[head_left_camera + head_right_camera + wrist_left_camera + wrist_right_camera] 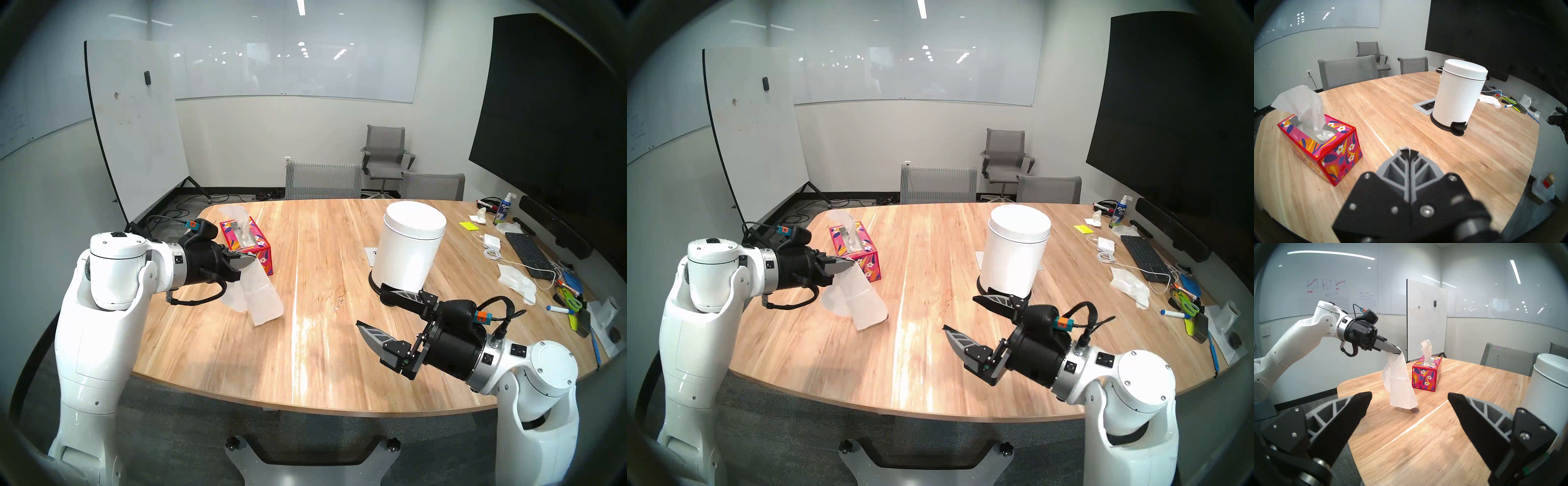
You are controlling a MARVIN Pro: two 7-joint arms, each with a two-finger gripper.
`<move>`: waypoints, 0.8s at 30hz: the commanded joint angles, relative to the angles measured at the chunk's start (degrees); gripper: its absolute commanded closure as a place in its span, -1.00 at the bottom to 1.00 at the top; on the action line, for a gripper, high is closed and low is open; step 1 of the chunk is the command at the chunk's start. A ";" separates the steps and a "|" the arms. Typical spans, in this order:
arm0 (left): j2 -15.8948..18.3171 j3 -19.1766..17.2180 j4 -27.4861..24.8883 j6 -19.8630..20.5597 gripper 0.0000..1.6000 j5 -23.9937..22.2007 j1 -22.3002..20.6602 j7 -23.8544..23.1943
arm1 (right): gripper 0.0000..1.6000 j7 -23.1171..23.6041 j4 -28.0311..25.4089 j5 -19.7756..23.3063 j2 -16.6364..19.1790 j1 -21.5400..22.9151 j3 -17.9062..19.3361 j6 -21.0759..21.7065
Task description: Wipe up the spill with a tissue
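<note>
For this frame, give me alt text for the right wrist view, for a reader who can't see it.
The left gripper, shut on a white tissue, dangles it just above a small dark spill on the wooden table. A floral tissue box stands behind; the right gripper is open in the foreground.

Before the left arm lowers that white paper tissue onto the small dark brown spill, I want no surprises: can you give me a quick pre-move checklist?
1. Left gripper pinches the white paper tissue: ok.
2. Tissue free of the red floral tissue box: ok.
3. Small dark brown spill located, beside the tissue's lower edge: ok.
4. Tissue touching the spill: cannot tell.
5. Right gripper open, clear of the spill: ok.
6. White lidded pedal bin away from the wipe area: ok.
</note>
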 commanded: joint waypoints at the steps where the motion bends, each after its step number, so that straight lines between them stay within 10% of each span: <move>1: -0.78 0.19 -0.43 -1.00 1.00 -0.14 -0.16 0.16 | -1.00 0.09 -0.94 0.13 0.05 0.13 0.13 0.03; 24: -2.45 3.72 1.73 -3.09 1.00 1.24 0.39 3.47 | -1.00 0.10 -0.95 0.13 0.04 0.13 0.13 0.03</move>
